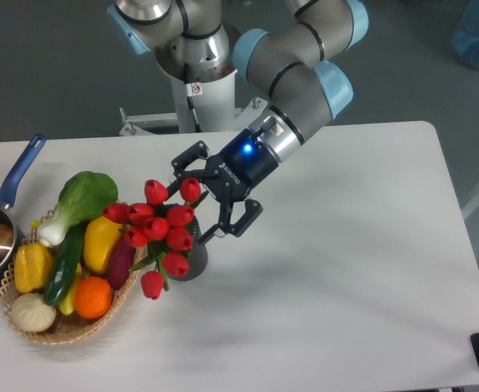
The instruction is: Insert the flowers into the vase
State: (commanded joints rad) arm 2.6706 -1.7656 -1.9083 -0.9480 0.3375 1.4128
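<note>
Fixed camera: white lettering runs along the black claw (209,198) body and reads 'ROBOTIQ'. A small red-and-white label (194,89) on the arm base is illegible. The claw stands wide, fingers spread and gripping nothing. The flowers (159,230) sit in the vase (192,260), just left of and below the claw; the upper blooms lie between the fingertips. The vase stands on the white tabletop (346,269), beside the wicker basket (68,325) of produce. A blue-handled pot (2,220) sits at the left edge.
</note>
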